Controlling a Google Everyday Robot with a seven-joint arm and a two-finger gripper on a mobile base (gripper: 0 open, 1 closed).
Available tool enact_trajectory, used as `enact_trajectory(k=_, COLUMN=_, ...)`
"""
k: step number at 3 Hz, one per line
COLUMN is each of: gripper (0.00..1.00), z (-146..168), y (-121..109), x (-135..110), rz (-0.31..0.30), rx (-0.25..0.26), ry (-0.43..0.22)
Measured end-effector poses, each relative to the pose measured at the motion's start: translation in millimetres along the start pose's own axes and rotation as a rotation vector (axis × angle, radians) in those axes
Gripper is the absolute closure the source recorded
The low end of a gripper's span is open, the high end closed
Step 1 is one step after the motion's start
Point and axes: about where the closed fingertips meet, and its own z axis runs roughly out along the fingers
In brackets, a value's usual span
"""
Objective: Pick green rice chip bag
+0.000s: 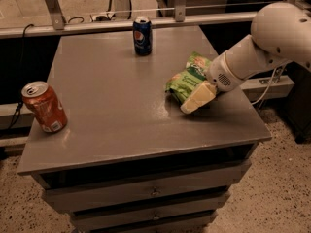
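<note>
The green rice chip bag is a crinkly light-green pouch with a dark oval logo. It lies on the right half of the grey table top. My gripper comes in from the right on a white arm. It is down at the bag's near right edge and overlaps it, just above the table top. Part of the bag's right side is hidden behind the gripper.
An orange soda can stands at the table's left edge. A blue Pepsi can stands at the far edge. The table has drawers below. A metal rail and cables run behind it.
</note>
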Motion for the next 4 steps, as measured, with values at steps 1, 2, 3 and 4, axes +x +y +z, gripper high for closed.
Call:
enact_trajectory(k=1, gripper=0.65, z=-2, y=0, x=-1, rz=0.000, rx=0.000, ry=0.000)
enact_trajectory(k=2, gripper=0.88, z=-2, y=0, x=-2, rz=0.000, rx=0.000, ry=0.000)
enact_trajectory(k=3, gripper=1.00, z=-17, y=0, x=-15, rz=-0.050, rx=0.067, ry=-0.011)
enact_trajectory(k=4, gripper=1.00, z=-45, y=1, x=-40, rz=-0.108, rx=0.096, ry=-0.076)
